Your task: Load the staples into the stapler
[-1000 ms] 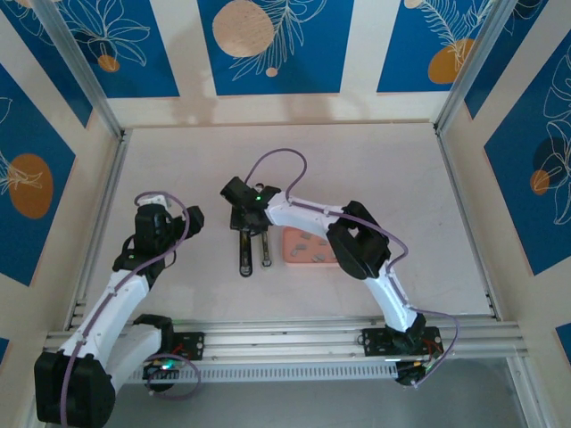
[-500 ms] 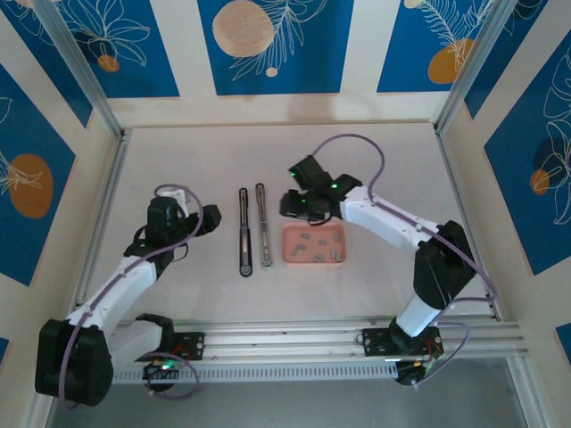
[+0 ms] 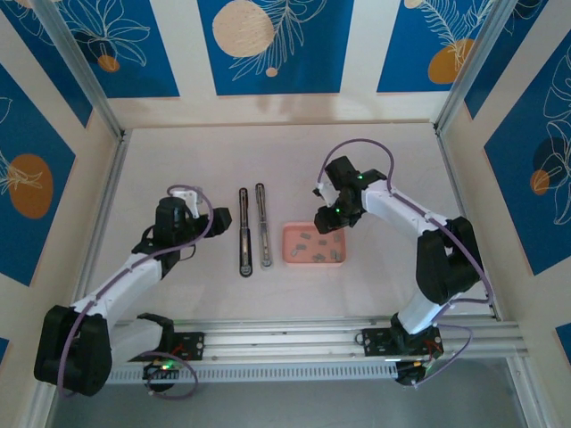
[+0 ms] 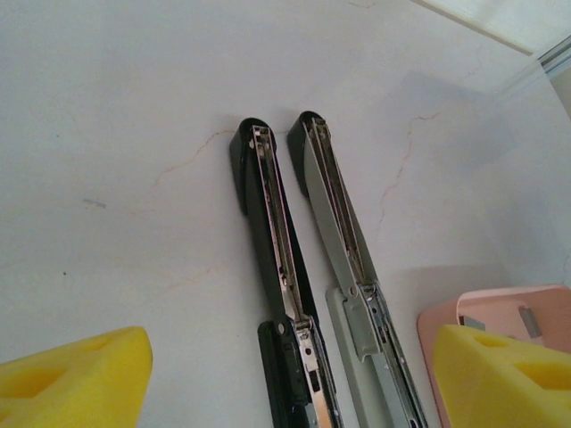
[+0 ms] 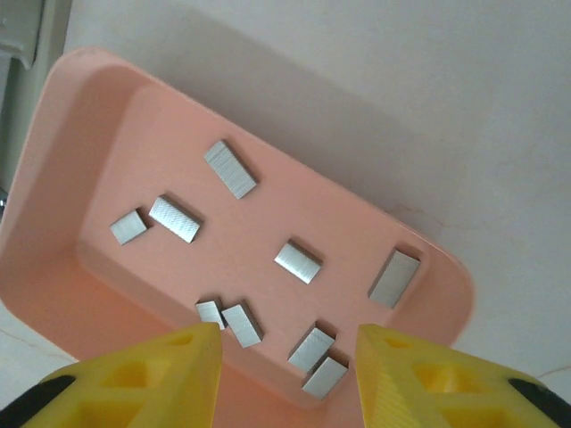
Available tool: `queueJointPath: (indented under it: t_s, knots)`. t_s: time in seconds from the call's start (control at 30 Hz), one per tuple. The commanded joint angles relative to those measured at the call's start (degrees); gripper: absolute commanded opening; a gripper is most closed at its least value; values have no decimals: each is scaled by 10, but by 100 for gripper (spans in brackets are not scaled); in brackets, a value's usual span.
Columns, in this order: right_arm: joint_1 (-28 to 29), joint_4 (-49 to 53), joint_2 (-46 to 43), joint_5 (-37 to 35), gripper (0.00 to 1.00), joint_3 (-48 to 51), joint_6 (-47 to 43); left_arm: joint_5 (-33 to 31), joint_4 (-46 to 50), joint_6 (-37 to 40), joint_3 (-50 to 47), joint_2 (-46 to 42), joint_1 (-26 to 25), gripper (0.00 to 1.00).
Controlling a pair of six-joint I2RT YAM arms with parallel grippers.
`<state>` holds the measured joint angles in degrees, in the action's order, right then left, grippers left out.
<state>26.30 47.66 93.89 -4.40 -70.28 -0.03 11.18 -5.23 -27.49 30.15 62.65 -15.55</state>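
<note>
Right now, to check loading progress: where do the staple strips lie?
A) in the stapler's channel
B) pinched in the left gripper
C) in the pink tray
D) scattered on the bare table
C: the right wrist view shows the staples lying loose on the floor of the pink tray.
</note>
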Motion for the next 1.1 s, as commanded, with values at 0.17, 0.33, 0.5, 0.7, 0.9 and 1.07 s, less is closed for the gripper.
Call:
queueJointPath:
  t_s: [0.17, 0.33, 0.5, 0.7, 0.9, 1.07]
  knots:
    - [23, 1, 41, -8, 43, -1, -159, 8, -15, 13, -13, -6, -6, 82]
    - [29, 3, 80, -27, 42, -6, -178, 9, -26, 4, -19, -2, -6, 81]
    - [41, -6, 115, -44, 42, -10, -181, 9, -34, -2, -26, 0, -7, 82]
    - [42, -8, 135, -62, 42, -14, -178, 4, -33, 0, -27, -3, -7, 82]
    - [44, -16, 147, -63, 40, -16, -175, 6, -39, -5, -27, 4, -8, 82]
    - [46, -20, 158, -70, 38, -19, -170, 6, -42, -6, -30, 5, -8, 82]
